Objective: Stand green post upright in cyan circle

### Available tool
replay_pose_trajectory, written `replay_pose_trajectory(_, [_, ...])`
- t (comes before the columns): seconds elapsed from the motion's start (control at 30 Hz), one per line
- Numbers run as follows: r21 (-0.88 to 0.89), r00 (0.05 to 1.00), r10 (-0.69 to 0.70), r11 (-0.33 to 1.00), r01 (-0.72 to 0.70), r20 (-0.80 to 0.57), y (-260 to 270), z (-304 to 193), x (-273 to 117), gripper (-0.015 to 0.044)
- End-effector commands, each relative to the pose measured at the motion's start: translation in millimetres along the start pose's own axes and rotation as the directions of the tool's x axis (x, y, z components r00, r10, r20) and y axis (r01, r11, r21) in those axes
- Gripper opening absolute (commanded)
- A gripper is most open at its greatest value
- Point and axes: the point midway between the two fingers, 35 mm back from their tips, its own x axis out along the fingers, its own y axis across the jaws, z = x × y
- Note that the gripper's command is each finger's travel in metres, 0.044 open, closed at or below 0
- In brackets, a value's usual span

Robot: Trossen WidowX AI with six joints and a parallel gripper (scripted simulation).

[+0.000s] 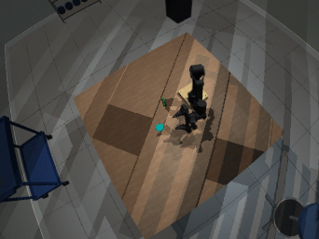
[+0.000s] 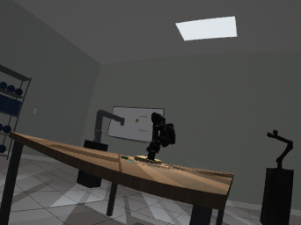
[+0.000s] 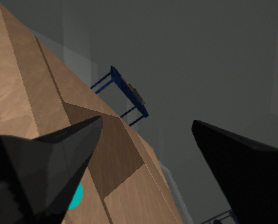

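Note:
The green post (image 1: 163,102) (image 2: 124,157) lies on its side on the wooden table, near the arm's base. The cyan circle (image 1: 159,127) (image 2: 130,161) is a flat disc on the table; in the wrist view the circle (image 3: 76,196) is partly hidden behind the left finger. My gripper (image 1: 174,122) (image 3: 148,122) is open, with nothing between its fingers. It is raised above the table, to the right of the circle in the top view, and apart from the post. The post does not show in the wrist view.
The arm's pale base plate (image 1: 185,93) (image 2: 142,158) is on the table (image 1: 140,226), close to the post. A blue cart (image 1: 39,162) (image 3: 129,90) stands on the floor beyond the table edge.

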Motion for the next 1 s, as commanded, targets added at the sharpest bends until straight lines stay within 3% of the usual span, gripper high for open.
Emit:
replay_pose_trajectory(0.0, [-0.004,1.0,0.0,1.0,0.0,0.001,0,0,1,0.0374])
replay_pose_trajectory(0.2, [-0.215,0.999,0.024,0.976,-0.017,0.031,12,11,33,0.0233])
replay_pose_trajectory(0.37, [-0.508,0.995,0.079,0.856,-0.095,-0.053,19,-4,83,0.0233])
replay_pose_trajectory(0.53, [-0.693,0.963,0.163,0.669,-0.266,-0.213,17,-42,126,0.0233])
replay_pose_trajectory(0.97, [-0.687,0.77,0.322,0.35,-0.637,-0.55,-10,-133,154,0.0233])
